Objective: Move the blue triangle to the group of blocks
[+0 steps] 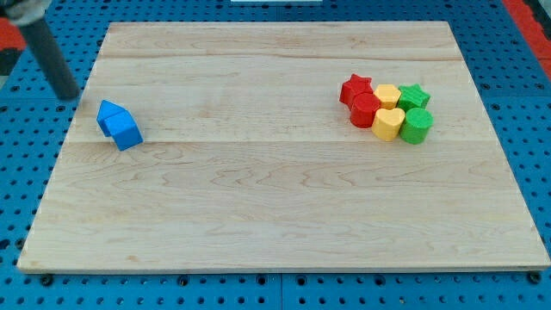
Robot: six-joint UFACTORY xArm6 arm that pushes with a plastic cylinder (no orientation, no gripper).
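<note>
Two blue blocks sit touching near the board's left edge: the blue triangle [108, 114] at the upper left and a blue cube [127, 133] at its lower right. My tip [68, 96] is just off the board's left edge, up and to the left of the blue triangle, apart from it. The group of blocks lies at the view's upper right: a red star [355, 87], a red round block [365, 110], a yellow hexagon [388, 95], a yellow heart [387, 123], a green star [414, 95] and a green round block [417, 126].
The wooden board [275, 198] lies on a blue pegboard table [17, 172]. The rod slants up to the view's top left corner.
</note>
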